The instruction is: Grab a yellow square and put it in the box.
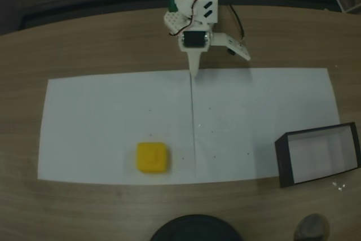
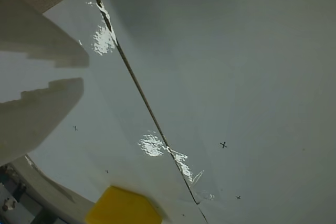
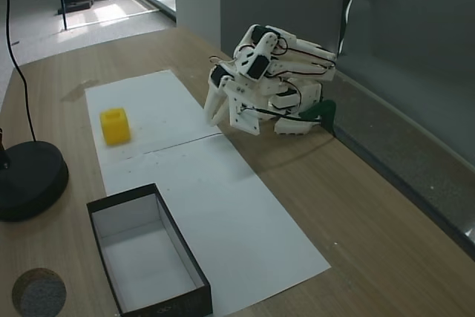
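The yellow square (image 1: 152,157) lies on white paper, left of the paper's middle seam and toward the near edge in a fixed view. It is also at the sheet's far end (image 3: 115,125) and at the bottom edge of the wrist view (image 2: 123,208). The box (image 1: 285,162), black-walled with a pale inside, stands open at the right end of the paper (image 3: 182,254). My gripper (image 1: 194,70) points down at the paper's far edge on the seam, well away from both. Its fingers (image 2: 37,114) look shut with only a thin slit and nothing between them (image 3: 213,115).
Two white sheets (image 1: 113,117) joined by a seam cover the wooden table. A round black base (image 3: 26,180) sits at the near table edge (image 1: 194,228), and a small grey disc (image 3: 37,291) lies close to the box. The arm's base (image 3: 297,109) stands behind the paper.
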{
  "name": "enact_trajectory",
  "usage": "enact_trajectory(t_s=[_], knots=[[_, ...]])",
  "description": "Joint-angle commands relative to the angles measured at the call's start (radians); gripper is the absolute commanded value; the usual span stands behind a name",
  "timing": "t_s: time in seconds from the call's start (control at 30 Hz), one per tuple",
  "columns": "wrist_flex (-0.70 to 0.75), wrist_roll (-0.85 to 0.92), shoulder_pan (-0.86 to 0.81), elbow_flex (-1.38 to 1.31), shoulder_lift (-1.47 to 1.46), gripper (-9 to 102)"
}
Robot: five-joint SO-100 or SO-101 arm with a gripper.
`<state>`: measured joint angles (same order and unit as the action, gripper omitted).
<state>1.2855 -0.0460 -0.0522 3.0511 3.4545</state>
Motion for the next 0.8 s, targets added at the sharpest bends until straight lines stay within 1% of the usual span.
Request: enact_trajectory(t_s=[0.0, 0.57, 0.63, 0.7, 0.77], knots=[[0.008, 0.002, 0.006, -0.051, 0.023, 0], [0.008, -0.003, 0.006, -0.051, 0.023, 0], [-0.021, 0.003, -0.003, -0.046, 0.023, 1], [-0.077, 0.003, -0.011, -0.048, 0.023, 5], [-0.104, 0.003, -0.034, -0.058, 0.023, 11]])
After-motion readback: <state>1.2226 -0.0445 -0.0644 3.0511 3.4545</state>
